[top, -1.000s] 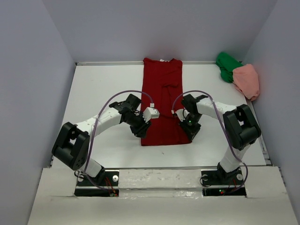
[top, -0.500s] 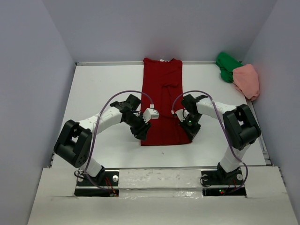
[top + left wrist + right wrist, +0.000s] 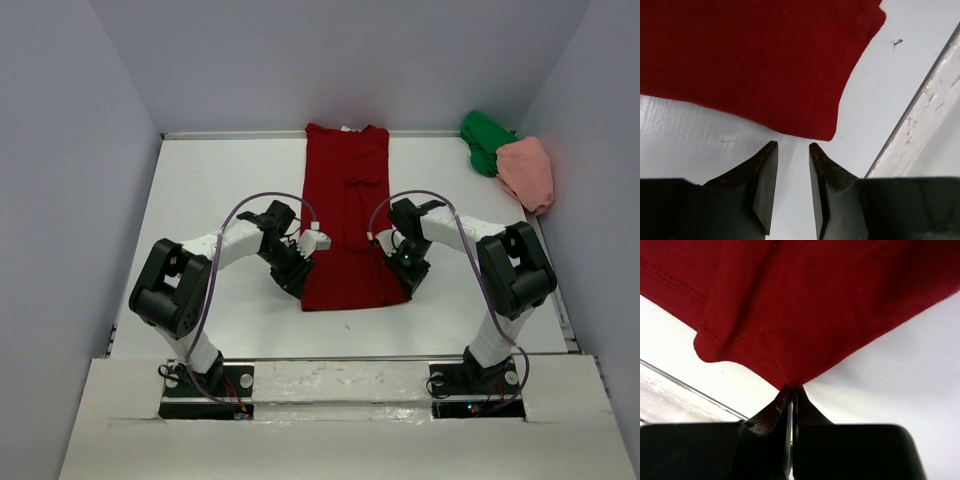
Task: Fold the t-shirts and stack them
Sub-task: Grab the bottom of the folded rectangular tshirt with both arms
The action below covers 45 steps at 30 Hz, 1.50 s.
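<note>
With the dark red t-shirt lying lengthwise mid-worktop, seemingly narrowed already, the right fingers clench its near right hem corner while the left fingers stand parted just short of the left corner, which they must pinch before the hem is folded away.

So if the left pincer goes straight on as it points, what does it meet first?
Probably the hem corner of the dark red t-shirt, just ahead of the left pincer; height is unclear.

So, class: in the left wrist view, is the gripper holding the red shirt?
No: the left gripper is open, and the red shirt lies beyond its tips.
</note>
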Available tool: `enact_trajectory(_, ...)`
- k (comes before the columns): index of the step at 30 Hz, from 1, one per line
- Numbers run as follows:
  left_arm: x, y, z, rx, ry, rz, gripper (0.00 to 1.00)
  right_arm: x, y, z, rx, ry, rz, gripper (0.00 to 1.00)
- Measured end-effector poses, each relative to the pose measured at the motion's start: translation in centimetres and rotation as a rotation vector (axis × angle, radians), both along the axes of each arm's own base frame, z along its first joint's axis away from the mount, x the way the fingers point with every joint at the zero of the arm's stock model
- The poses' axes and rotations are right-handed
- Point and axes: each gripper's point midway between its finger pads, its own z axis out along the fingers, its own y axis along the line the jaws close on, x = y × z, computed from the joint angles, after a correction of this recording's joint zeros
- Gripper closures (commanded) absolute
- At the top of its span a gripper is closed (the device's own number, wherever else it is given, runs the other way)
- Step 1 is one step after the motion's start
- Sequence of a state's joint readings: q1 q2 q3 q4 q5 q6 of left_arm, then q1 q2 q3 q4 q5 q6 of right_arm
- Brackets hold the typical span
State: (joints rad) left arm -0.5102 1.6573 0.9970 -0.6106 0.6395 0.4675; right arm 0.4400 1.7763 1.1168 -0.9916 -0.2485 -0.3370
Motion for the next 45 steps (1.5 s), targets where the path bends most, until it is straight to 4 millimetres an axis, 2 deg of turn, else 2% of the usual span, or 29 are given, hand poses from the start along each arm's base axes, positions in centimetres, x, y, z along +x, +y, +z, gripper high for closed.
enact_trajectory(9,0.7,0.7,-0.6,0.058,-0.027,0.029,0.58,0.8,0.1,-0.1,-0.003,-0.007,-0.006,1.0)
enact_trajectory(17,-0.3,0.4,-1.9,0.074,0.028,-0.002,0.57,1.1,0.2,-0.1,-0.004,-0.01,-0.006,1.0)
enact_trajectory(24,-1.2,-0.2,-1.6,0.04,0.058,-0.032,0.54,1.1,0.1,-0.3,-0.009,-0.01,-0.005,1.0)
enact_trajectory(26,-1.3,-0.3,-1.5,0.03,0.061,-0.039,0.5,1.1,0.1,-0.4,-0.013,-0.006,-0.005,1.0)
enact_trajectory(38,-1.9,-0.9,-0.9,-0.02,0.086,-0.067,0.49,1.2,-0.2,-0.7,-0.026,-0.003,-0.007,1.0)
enact_trajectory(45,-1.9,-1.0,-0.8,-0.024,0.083,-0.069,0.53,1.2,-0.2,-0.7,-0.028,-0.004,-0.007,1.0)
